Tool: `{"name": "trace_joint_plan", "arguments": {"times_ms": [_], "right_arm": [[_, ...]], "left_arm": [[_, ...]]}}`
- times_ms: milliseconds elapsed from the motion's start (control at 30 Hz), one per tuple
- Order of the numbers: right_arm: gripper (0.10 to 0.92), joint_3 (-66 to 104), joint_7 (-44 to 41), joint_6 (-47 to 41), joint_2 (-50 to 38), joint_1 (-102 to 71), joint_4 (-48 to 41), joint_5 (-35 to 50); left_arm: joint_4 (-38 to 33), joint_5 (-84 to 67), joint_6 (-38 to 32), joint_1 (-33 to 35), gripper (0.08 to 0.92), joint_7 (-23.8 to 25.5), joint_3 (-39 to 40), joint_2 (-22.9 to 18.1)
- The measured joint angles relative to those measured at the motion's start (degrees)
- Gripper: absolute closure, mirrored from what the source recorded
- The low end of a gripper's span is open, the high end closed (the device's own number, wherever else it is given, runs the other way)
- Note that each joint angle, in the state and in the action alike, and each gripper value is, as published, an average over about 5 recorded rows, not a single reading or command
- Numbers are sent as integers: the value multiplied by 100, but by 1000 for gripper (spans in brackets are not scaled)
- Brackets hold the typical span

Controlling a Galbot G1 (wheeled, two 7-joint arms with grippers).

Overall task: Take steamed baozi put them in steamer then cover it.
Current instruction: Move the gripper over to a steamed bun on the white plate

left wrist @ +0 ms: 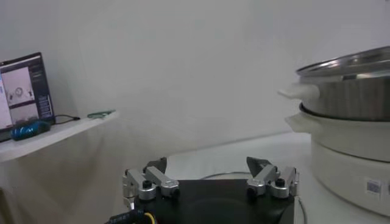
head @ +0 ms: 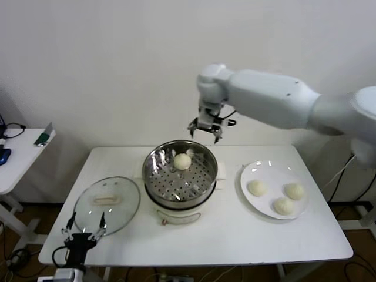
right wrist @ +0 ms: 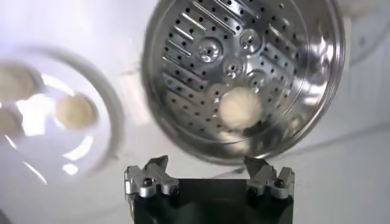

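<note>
Looking down from my head, I see my right gripper [head: 205, 130] hanging empty above the far rim of the steamer [head: 205, 154], fingers spread wide. One baozi [head: 182, 161] sits on the perforated tray inside. Three more baozi [head: 284, 205] wait on a white plate [head: 254, 201] to the steamer's right. The cover [head: 107, 205] lies flat on the tabletop [head: 235, 235] to the steamer's left. My left gripper [head: 86, 228] is parked low at the near edge of the cover, fingers wide and empty.

From my left wrist, the open fingers [left wrist: 159, 181] frame the rim of the cover, with the steamer's steel wall [left wrist: 359, 97] rising nearby.

From my right wrist, the bun in the tray [right wrist: 241, 108] lies below my spread fingers [right wrist: 157, 177], the plate [right wrist: 116, 122] well aside.

I judge the risks ahead to be crushing a soft bun by squeezing too hard, or catching the steamer rim while travelling to the plate.
</note>
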Motion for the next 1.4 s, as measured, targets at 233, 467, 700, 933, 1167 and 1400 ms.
{"name": "trace_joint_plan", "arguments": {"times_ms": [233, 467, 700, 933, 1167, 1400], "right_arm": [[203, -471, 162, -1255, -962, 39, 179, 968], [203, -150, 302, -1998, -1469, -706, -63, 1098], [203, 511, 388, -2357, -1596, -1703, -589, 869], [203, 1160, 422, -2466, -1540, -2524, -1111, 526], [203, 1649, 442, -2472, -1412, -3101, -1522, 228], [203, 2076, 485, -2390, -1241, -3523, -1909, -79]], "left_arm": [[-129, -60, -148, 108, 177, 21, 48, 7], [-177, -170, -333, 169, 177, 144, 17, 24], [-171, -193, -400, 214, 177, 178, -64, -2], [-109, -183, -436, 283, 177, 197, -121, -29], [-40, -171, -463, 341, 177, 208, -124, -73], [-6, -94, -476, 338, 177, 221, -113, -87]]}}
